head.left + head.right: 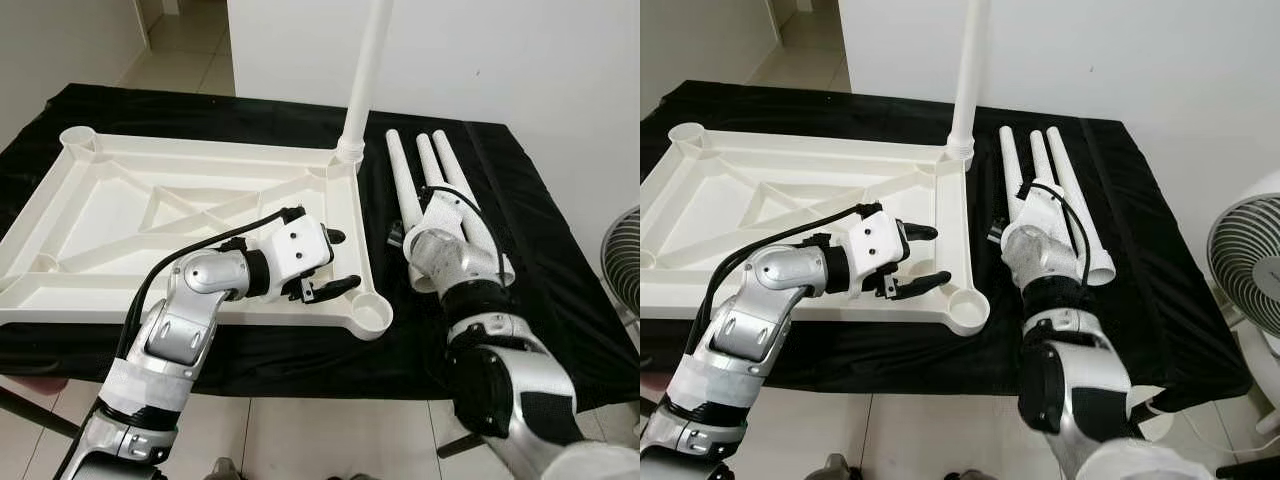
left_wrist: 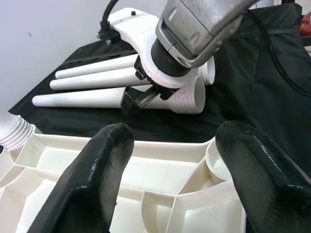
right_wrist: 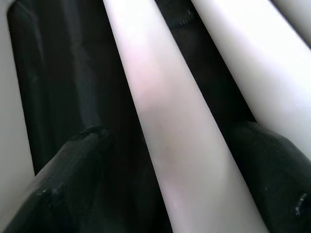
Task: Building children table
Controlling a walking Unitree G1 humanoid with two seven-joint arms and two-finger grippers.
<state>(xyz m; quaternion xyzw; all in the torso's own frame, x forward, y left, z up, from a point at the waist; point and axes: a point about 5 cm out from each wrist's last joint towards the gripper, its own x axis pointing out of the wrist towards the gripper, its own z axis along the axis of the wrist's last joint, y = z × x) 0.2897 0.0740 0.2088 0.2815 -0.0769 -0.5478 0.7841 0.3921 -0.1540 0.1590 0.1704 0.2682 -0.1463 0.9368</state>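
The white table top (image 1: 200,150) lies upside down on the black-covered table. One white leg (image 1: 365,70) stands upright in its far right corner socket. Three more legs (image 1: 432,160) lie side by side on the cloth to the right. My left gripper (image 1: 343,262) is open over the top's near right part, close to the empty corner socket (image 1: 372,315). My right gripper (image 3: 170,141) is lowered over the leftmost lying leg (image 3: 165,111), open, with one finger on each side of it. My right wrist (image 1: 445,255) covers the legs' near ends.
The black cloth (image 1: 540,260) runs to the table's right edge. A white fan (image 1: 1250,260) stands on the floor at the right. A white wall (image 1: 500,50) rises behind the table, and tiled floor (image 1: 300,440) lies in front.
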